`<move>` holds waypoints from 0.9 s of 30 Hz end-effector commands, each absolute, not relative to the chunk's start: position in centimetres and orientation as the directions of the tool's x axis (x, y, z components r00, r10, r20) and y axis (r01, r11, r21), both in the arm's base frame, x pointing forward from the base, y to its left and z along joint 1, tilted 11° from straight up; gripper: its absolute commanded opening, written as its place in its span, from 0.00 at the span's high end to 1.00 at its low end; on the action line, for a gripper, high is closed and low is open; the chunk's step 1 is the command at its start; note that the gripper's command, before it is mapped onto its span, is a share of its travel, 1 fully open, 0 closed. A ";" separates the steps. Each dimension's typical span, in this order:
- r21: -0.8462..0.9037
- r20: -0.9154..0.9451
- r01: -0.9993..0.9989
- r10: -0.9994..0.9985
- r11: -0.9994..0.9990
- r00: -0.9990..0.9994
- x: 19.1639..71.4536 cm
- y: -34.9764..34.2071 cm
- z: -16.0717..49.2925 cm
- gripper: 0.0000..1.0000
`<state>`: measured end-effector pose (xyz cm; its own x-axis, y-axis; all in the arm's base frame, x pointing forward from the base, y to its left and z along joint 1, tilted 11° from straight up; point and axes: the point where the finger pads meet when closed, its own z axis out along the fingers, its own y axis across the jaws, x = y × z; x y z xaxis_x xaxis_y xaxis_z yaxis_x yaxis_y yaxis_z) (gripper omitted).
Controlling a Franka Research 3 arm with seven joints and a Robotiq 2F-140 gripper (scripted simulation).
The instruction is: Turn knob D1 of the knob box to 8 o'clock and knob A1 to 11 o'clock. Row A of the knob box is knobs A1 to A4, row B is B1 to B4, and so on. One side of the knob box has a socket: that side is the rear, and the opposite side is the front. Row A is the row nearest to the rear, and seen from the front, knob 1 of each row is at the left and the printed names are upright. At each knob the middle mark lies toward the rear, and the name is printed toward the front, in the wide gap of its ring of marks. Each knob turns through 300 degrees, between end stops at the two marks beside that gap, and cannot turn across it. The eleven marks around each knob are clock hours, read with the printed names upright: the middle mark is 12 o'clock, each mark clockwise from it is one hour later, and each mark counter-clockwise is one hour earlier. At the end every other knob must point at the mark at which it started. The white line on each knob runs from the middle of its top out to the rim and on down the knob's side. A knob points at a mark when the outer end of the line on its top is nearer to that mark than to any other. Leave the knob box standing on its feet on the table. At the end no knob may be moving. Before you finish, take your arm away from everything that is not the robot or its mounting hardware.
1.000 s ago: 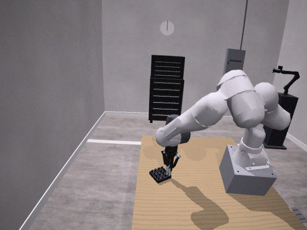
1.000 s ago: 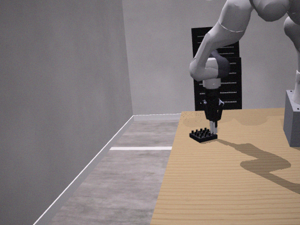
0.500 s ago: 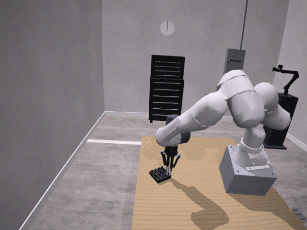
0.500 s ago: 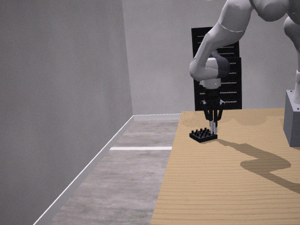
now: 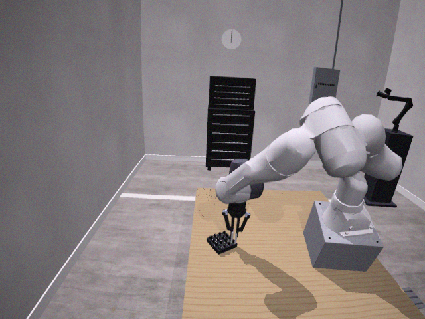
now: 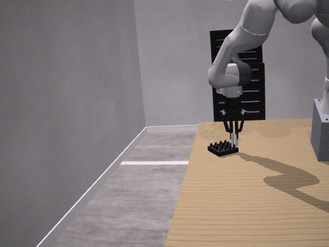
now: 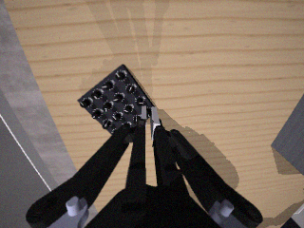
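Observation:
The knob box point(image 5: 224, 242) is a small black square box with four rows of black knobs, standing flat on the wooden table near its left edge. It also shows in the exterior view point(image 6: 222, 148) and in the wrist view point(image 7: 116, 100). My gripper point(image 7: 147, 112) points straight down over one corner of the box, the corner nearest the robot base. Its fingers are nearly closed around the corner knob there, which they mostly hide. The gripper also shows in the top and exterior views point(image 5: 234, 241) point(image 6: 233, 145). The printed names and the white lines are too small to read.
The robot's grey base block point(image 5: 341, 236) stands on the table to the right of the box. The table's left edge point(image 6: 185, 170) runs close beside the box, with the floor below. A black drawer cabinet point(image 5: 230, 121) stands by the back wall.

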<state>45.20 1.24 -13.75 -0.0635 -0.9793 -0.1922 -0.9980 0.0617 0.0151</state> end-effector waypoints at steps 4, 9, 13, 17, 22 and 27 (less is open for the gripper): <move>-0.035 -0.194 -0.991 -0.972 -0.131 0.135 45.3 1.2 -13.8 0.95; -0.043 -0.192 -0.984 -0.965 -0.173 0.178 45.3 1.2 -13.8 0.95; -0.058 -0.188 -0.966 -0.948 -0.250 0.257 45.3 1.2 -13.8 0.95; -0.069 -0.185 -0.950 -0.932 -0.305 0.312 45.3 1.2 -13.8 0.95; -0.082 -0.179 -0.925 -0.907 -0.371 0.380 45.3 1.2 -13.8 0.95; -0.091 -0.175 -0.906 -0.889 -0.414 0.424 45.3 1.2 -13.8 0.95</move>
<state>45.20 1.25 -13.75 0.3095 -0.9329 -0.1842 -0.9509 -0.3042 -0.0569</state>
